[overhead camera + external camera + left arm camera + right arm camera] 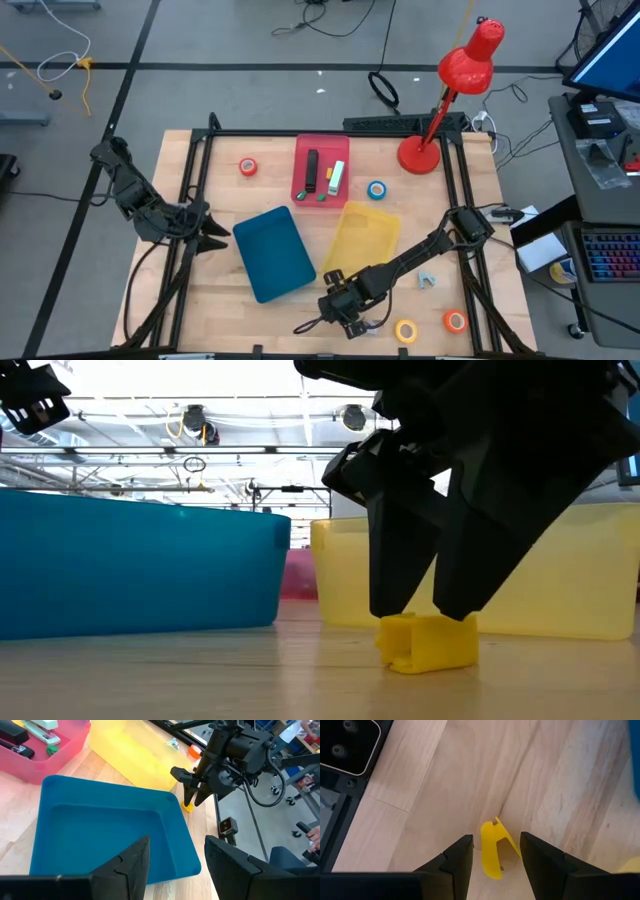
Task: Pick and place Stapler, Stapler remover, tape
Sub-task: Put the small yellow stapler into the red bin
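Low view: right tool (420, 615) open, straddling small yellow plastic staple remover (428, 642) on tabletop (200, 680); centre, then close squarely.

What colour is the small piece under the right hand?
Yellow; the low view shows it best.

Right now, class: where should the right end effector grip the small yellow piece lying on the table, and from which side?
Across its two flat outer sides, from straight above. The yellow piece lies on the table, open slot sideways, and the right end effector hangs open over it, one finger each side.
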Available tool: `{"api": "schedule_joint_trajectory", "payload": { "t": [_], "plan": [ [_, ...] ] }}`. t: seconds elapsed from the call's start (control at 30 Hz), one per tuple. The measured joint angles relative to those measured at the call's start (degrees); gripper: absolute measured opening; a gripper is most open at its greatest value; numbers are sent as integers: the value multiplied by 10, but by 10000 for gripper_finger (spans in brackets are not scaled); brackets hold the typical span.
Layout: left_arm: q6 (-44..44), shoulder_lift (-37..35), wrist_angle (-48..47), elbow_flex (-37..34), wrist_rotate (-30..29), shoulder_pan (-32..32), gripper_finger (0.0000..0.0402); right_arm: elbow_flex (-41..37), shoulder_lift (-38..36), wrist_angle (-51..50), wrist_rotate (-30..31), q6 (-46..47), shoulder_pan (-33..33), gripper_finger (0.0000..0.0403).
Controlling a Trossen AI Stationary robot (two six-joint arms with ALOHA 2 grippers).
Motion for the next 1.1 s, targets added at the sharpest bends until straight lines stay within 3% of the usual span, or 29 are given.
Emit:
{"api": "schedule_joint_trajectory", "payload": {
  "t": [0.3, 0.63, 0.73, 1.0, 1.1],
  "plan": [
    [0, 0, 0, 0, -10, 0, 186, 1, 21, -11, 2, 1, -1, 152],
    [-4, 0, 1, 0, -10, 0, 186, 1, 18, -7, -2, 10, -4, 56],
    [-3, 0, 6, 0, -10, 0, 186, 9, 15, 15, -25, 11, -2, 50],
    [-3, 0, 12, 0, -10, 0, 186, 59, -62, 17, -32, 1, -3, 55],
    [-3, 0, 15, 0, -10, 0, 186, 59, -111, 20, 5, -4, -21, 54]
  ]
}}
